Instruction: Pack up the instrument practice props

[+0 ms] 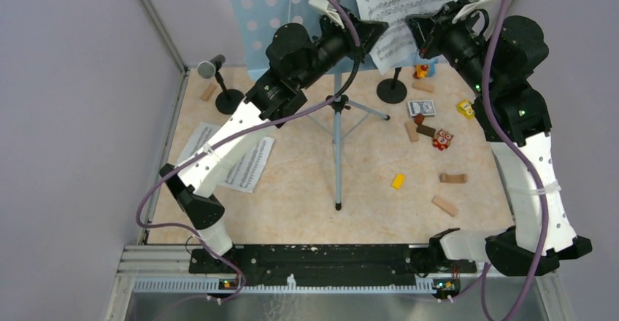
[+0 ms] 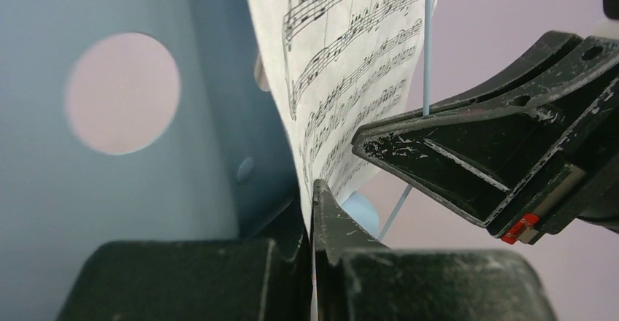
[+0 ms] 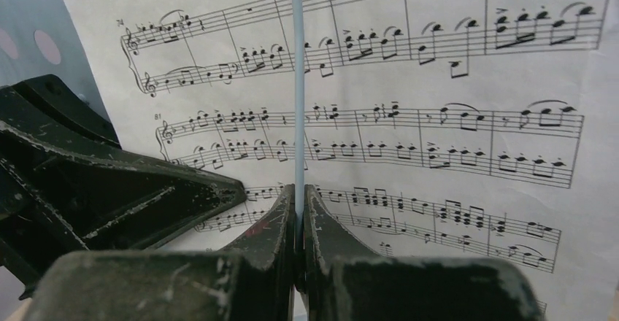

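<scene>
The light blue hole-punched music desk stands on grey tripod legs at the back. A printed music sheet rests on it. My left gripper is shut on that sheet's left edge. My right gripper is shut on the desk's thin light blue wire page retainer, in front of the sheet. Both grippers are close together, above the sheet's bottom. More music sheets lie flat at the left. A microphone sits in a black round-based holder; a second holder stands right of centre.
A small card box, wooden blocks and colourful toys are scattered on the right half of the table, with a yellow block nearer the middle. Purple walls close in the left, back and right.
</scene>
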You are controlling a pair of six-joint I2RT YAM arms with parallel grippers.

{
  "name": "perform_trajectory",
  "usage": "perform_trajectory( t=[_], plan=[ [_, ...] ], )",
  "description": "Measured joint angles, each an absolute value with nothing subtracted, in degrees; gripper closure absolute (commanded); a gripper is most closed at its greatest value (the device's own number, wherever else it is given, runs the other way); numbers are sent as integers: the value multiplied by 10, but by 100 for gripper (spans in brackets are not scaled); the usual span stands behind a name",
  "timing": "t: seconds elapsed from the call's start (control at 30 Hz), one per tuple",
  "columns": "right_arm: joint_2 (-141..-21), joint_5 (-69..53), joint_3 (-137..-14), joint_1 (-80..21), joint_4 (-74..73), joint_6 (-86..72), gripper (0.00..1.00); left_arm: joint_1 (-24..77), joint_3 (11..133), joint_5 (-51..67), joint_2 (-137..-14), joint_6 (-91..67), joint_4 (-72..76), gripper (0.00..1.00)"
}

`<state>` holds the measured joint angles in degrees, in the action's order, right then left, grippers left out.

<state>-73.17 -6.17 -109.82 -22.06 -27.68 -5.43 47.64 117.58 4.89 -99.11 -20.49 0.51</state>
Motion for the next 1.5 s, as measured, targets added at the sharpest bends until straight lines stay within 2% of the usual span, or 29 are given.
perform_trajectory(
  t=[0.3, 0.63, 0.93, 1.27, 1.5],
  plan=[
    [-720, -65, -1072, -221, -241, -48, 100, 474, 1152, 11, -945, -195, 4, 100],
    [-698, -68, -1038, -221, -217, -40, 100, 472, 1047, -58, -775, -152, -17, 100],
    [-688, -68, -1017, -221, -210, -42, 77, 471, 946, -141, -533, -134, -93, 100],
    [-671, -66, -1000, -221, -219, -42, 64, 470, 802, -287, -312, -178, -199, 100],
    [-583, -58, -924, -221, -228, -39, 61, 470, 636, -406, -214, -317, -337, 100]
  ],
)
